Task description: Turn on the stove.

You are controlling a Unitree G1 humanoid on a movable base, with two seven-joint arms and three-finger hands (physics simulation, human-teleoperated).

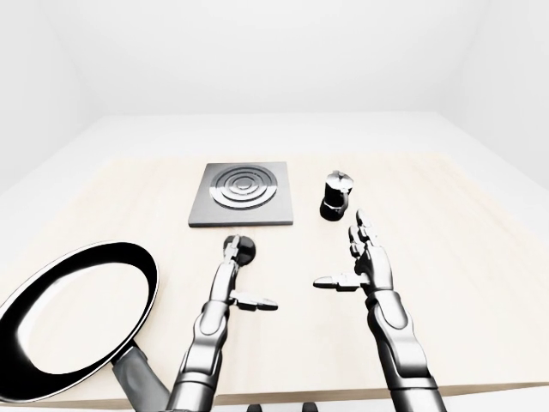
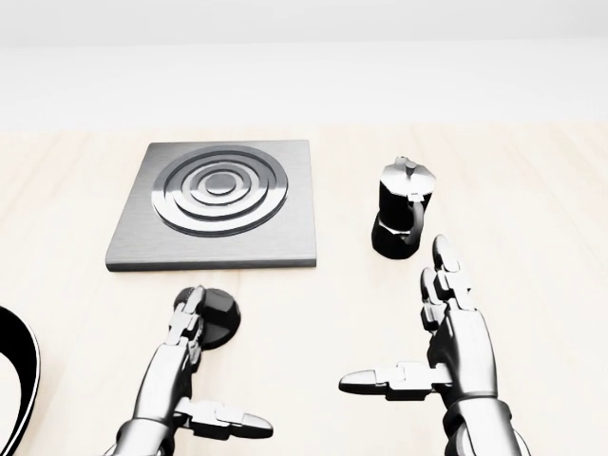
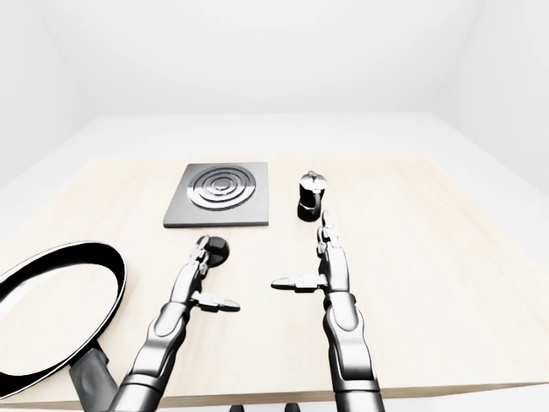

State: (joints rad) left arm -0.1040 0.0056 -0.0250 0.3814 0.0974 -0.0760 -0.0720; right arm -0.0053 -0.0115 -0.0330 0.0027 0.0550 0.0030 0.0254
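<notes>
Presently, the stove lies flat on the pale wooden worktop, a square grey plate with concentric rings at its centre; being square, it has no long axis, and its edges run roughly parallel to the worktop's edges, the plate sitting left of centre in the upper half of the head view. Just below its lower edge, apart from the plate, sits a small round black knob, flat on the worktop. The left robot hand reaches up from the bottom of the head view with its fingers straight and spread, thumb out to the right; the fingertips lie over the left rim of the knob, but whether they touch it cannot be told. The hand is not closed round anything. The right robot hand is likewise unclenched, fingers extended toward the top of the view and thumb pointing left, holding nothing. It stands just below a black moka pot, which sits upright to the right of the stove, near it but not touching; its handle shows on its lower right side in the head view. In the left-eye view a black frying pan with a pale rim occupies the lower left corner, well apart from the stove, its handle running off the bottom edge.
</notes>
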